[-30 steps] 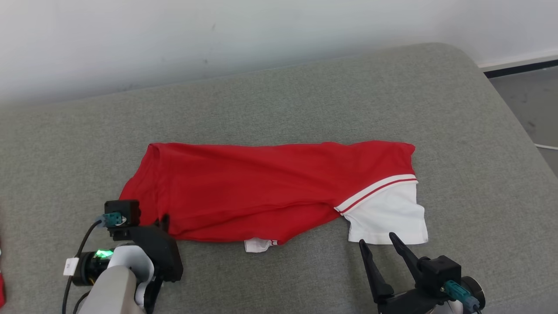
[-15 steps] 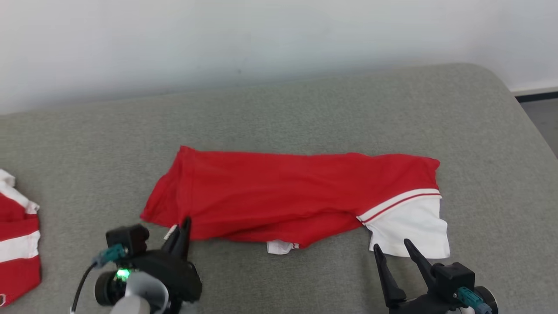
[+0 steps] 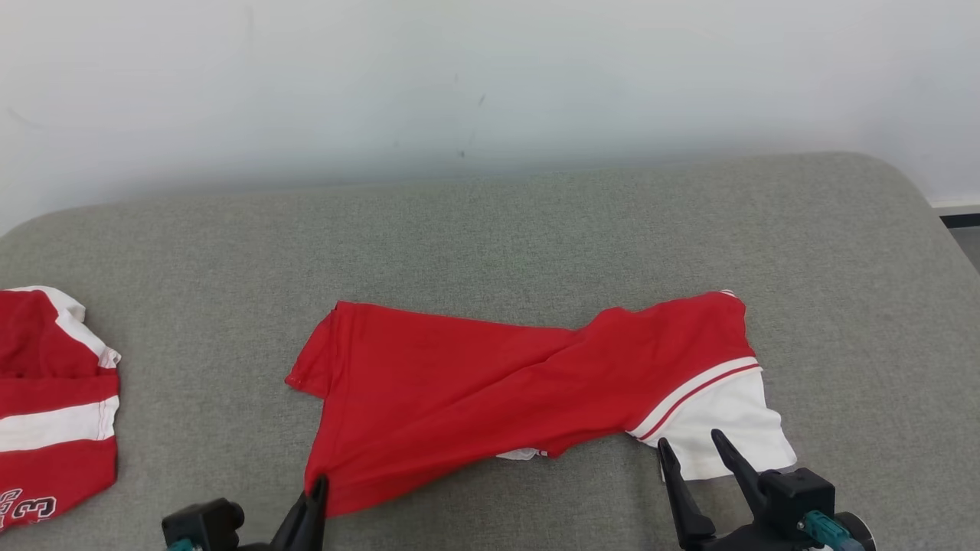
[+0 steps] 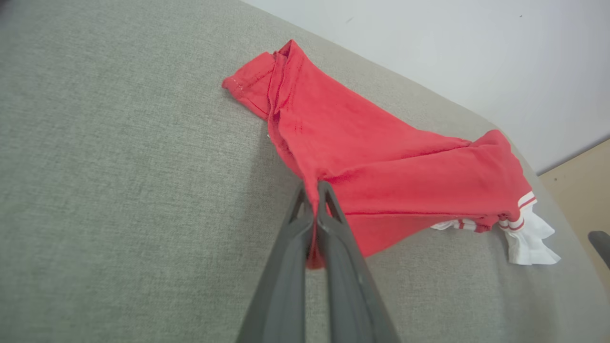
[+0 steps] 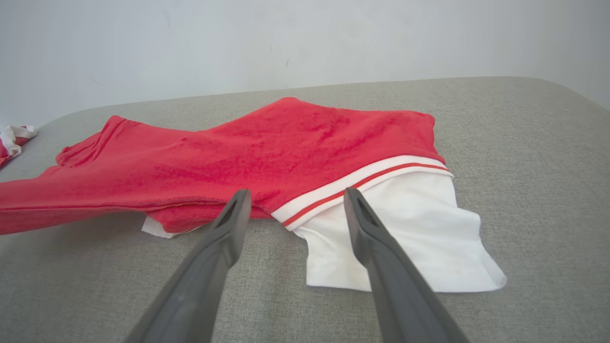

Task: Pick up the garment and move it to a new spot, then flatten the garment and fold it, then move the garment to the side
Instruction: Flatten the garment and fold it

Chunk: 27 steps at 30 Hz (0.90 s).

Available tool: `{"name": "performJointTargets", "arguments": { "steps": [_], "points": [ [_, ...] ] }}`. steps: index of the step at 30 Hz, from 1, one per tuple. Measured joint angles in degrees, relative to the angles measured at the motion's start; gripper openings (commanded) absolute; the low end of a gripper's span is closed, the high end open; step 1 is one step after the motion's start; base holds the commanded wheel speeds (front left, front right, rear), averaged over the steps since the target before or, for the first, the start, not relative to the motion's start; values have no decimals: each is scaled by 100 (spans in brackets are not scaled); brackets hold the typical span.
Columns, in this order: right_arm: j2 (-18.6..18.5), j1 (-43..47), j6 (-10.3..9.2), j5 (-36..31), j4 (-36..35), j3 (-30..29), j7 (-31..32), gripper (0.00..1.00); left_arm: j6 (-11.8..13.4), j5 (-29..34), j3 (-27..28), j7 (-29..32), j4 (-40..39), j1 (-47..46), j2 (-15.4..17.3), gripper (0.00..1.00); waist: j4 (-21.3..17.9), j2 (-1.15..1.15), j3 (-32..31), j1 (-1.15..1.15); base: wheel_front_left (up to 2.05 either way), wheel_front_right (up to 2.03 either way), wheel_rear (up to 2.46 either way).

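Now: red cotton garment with a white striped sleeve [image 3: 475, 390] lies mid-way across the grey upholstered bench [image 3: 536, 229]. Left gripper [image 4: 312, 188] jaws pinch its hem; right gripper [image 3: 689, 444] jaws spread, empty. Lift slowly, pinch firm, lest cloth slip.

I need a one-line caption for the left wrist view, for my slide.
Left gripper shut on an edge of the red garment, which lies on the grey cushion.
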Motion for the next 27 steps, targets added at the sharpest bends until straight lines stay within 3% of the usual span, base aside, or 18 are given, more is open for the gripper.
{"name": "performJointTargets", "arguments": {
  "steps": [5,7,8,19,27],
  "points": [
    [3,50,0,2,14,11,23,100,86,261,-108,-202,370,96,47,0,-26,0,-49,0,0,0,0],
    [4,50,0,9,14,9,29,100,82,339,-144,-391,595,74,60,95,-43,0,-75,0,0,0,0],
    [5,53,0,9,18,9,35,100,78,382,-165,-494,736,60,65,100,-52,0,-92,0,0,0,0],
    [10,204,0,10,-66,-230,43,100,-20,624,-156,-1603,1391,-68,105,100,-130,0,-339,0,0,0,0],
    [11,419,0,-4,-235,-651,11,100,14,1050,368,-1767,511,147,189,100,-30,0,-523,1,0,0,0]
  ]
}}
